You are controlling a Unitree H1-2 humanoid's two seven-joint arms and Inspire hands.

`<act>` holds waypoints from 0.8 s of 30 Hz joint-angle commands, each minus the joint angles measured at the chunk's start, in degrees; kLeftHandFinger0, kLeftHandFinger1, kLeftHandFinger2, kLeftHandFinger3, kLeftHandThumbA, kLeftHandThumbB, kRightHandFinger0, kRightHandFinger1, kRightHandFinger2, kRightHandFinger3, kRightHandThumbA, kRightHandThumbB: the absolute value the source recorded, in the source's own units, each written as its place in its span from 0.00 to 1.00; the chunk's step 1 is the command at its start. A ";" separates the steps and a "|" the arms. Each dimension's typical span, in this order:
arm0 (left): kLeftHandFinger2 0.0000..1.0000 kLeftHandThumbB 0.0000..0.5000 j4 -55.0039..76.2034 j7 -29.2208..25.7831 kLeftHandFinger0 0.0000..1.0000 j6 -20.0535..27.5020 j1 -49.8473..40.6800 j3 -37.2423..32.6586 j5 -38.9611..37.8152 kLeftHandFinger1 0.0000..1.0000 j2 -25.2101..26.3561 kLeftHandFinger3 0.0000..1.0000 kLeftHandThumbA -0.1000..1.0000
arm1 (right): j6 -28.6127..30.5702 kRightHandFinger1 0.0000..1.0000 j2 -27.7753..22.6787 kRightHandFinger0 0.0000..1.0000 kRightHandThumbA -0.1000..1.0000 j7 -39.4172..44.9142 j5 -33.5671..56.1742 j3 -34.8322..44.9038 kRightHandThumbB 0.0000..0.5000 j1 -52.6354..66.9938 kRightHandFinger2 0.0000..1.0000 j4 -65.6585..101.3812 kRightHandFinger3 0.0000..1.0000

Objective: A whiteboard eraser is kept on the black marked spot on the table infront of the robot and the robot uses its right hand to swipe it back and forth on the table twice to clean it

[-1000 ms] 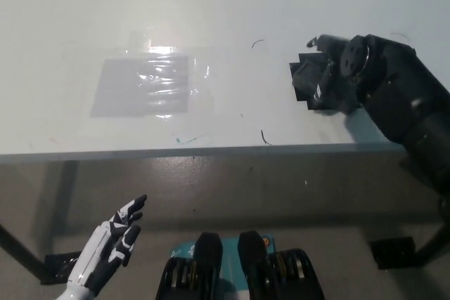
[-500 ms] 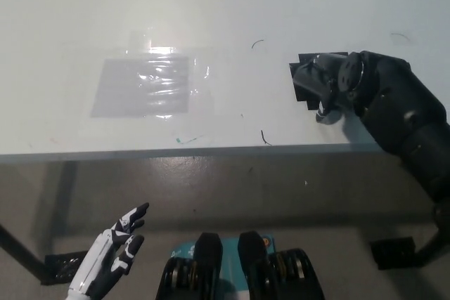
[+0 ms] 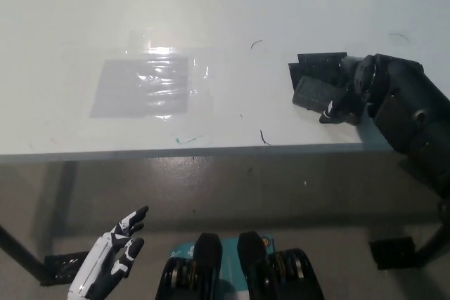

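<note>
Table [image 3: 211, 5]: white top, front edge running across the middle of the head view, floor below it.

Containers: none to be seen on the table; nothing holds anything else.

Black marked spot [image 3: 318, 64]: dark squarish patch on the right part of the tabletop, near the front edge; its upper and left parts show bare.

Whiteboard eraser [image 3: 315, 93]: dark grey block lying tilted on the lower part of the black marked spot, its right end meeting the right hand.

Right hand [image 3: 351, 93]: black, arm entering from the right edge; it lies against the eraser's right end, low on the table. Whether its fingers close on the eraser cannot be told.

Left hand [image 3: 112, 254]: white, at lower left, in front of the table's edge, fingers spread, holding nothing.

Clear film patch [image 3: 144, 86]: glossy grey rectangle on the left-centre of the tabletop, catching glare, well apart from the eraser.

Pen marks [image 3: 264, 137]: short dark strokes between the film and the spot; one more near the right edge
</note>
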State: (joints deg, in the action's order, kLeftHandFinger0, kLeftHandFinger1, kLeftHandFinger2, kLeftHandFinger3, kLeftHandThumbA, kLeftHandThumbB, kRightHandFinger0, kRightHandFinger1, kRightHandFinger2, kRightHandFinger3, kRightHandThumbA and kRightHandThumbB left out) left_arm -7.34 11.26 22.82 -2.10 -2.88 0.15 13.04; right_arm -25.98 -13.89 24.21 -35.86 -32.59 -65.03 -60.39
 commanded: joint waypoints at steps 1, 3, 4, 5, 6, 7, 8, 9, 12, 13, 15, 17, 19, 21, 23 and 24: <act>1.00 0.93 0.71 -0.13 1.00 2.31 0.29 0.53 0.67 1.00 1.19 1.00 0.88 | 1.19 0.49 0.45 0.45 0.35 -17.16 -0.62 3.45 0.34 0.59 0.51 -0.48 0.91; 1.00 0.92 0.40 -0.38 1.00 2.97 0.52 0.54 1.42 1.00 1.30 1.00 0.88 | 1.86 0.13 0.64 0.07 0.20 -19.18 -0.88 3.89 0.36 0.82 0.31 -0.06 0.89; 1.00 0.94 0.53 -0.51 1.00 2.81 0.55 0.55 1.88 1.00 1.40 1.00 0.88 | 2.14 0.01 0.69 0.00 0.21 -19.48 -1.08 3.71 0.35 0.64 0.20 -0.09 0.90; 1.00 0.94 0.63 -0.54 1.00 2.73 0.55 0.56 2.07 1.00 1.45 1.00 0.88 | 2.39 0.00 0.72 0.00 0.21 -19.78 -1.19 3.60 0.34 0.54 0.17 -0.10 0.89; 1.00 0.96 0.92 -0.50 1.00 2.19 0.61 0.54 2.14 1.00 1.46 1.00 0.87 | 2.22 0.00 0.65 0.00 0.22 -19.64 -1.22 3.65 0.35 0.45 0.16 0.32 0.90; 1.00 0.97 0.98 -0.51 1.00 1.93 0.65 0.51 2.30 1.00 1.46 1.00 0.86 | 2.22 0.00 0.60 0.00 0.21 -19.79 -1.11 3.87 0.35 0.45 0.17 0.63 0.89; 1.00 0.97 0.98 -0.44 1.00 1.86 0.70 0.46 2.38 1.00 1.53 1.00 0.86 | 2.30 0.01 0.53 0.00 0.21 -19.97 -1.09 4.05 0.35 0.51 0.17 1.06 0.89; 1.00 0.97 1.02 -0.31 1.00 1.81 0.72 0.43 2.28 1.00 1.59 1.00 0.84 | 2.48 0.00 0.50 0.00 0.19 -20.31 -1.09 4.25 0.35 0.61 0.17 1.35 0.94; 1.00 0.97 1.35 0.08 1.00 1.28 0.84 0.37 1.68 1.00 1.61 1.00 0.81 | 3.48 0.00 0.42 0.00 0.13 -22.50 -0.70 5.26 0.35 1.03 0.13 1.93 0.92; 1.00 0.97 1.42 0.05 1.00 1.30 0.90 0.38 1.80 1.00 1.66 1.00 0.80 | 4.23 0.00 0.45 0.00 0.06 -23.42 -0.15 6.04 0.35 1.32 0.09 2.26 0.84; 1.00 0.97 1.47 0.00 1.00 1.23 0.99 0.41 2.04 1.00 1.78 1.00 0.80 | 5.13 0.03 0.54 0.01 0.02 -24.26 0.44 6.93 0.36 1.60 0.12 2.45 0.76; 1.00 0.97 1.70 -0.06 1.00 1.07 0.88 0.37 2.37 1.00 1.77 1.00 0.80 | 5.67 0.01 0.68 0.00 0.00 -24.21 0.77 7.53 0.38 1.60 0.15 1.82 0.84; 1.00 0.98 1.94 -0.04 1.00 0.68 0.66 0.35 2.39 1.00 1.76 1.00 0.80 | 5.79 0.00 0.80 0.00 0.00 -24.43 0.50 7.57 0.38 1.73 0.10 1.56 0.77; 1.00 0.99 2.34 0.02 1.00 0.47 -0.04 0.30 2.31 1.00 1.77 1.00 0.80 | 6.11 0.00 0.91 0.00 0.00 -24.42 0.34 7.43 0.38 2.19 0.10 1.48 0.71; 1.00 0.99 2.41 -0.24 1.00 0.44 -0.50 0.34 2.60 1.00 1.67 1.00 0.80 | 6.19 0.00 1.12 0.00 0.00 -24.44 0.42 7.30 0.38 2.51 0.11 1.13 0.68; 1.00 0.98 2.37 -0.17 1.00 0.59 -0.61 0.34 2.37 1.00 1.64 1.00 0.80 | 6.03 0.00 1.23 0.00 0.00 -24.37 0.44 7.27 0.38 2.57 0.09 1.02 0.78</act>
State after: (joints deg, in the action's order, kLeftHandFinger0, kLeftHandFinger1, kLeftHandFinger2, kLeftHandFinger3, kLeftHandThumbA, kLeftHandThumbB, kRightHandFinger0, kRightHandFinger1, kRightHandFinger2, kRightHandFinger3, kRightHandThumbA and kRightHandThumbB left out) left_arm -6.95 11.27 22.70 -2.07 -2.91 2.00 13.63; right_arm -22.14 -12.74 4.13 -35.67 -26.21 -60.66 -59.76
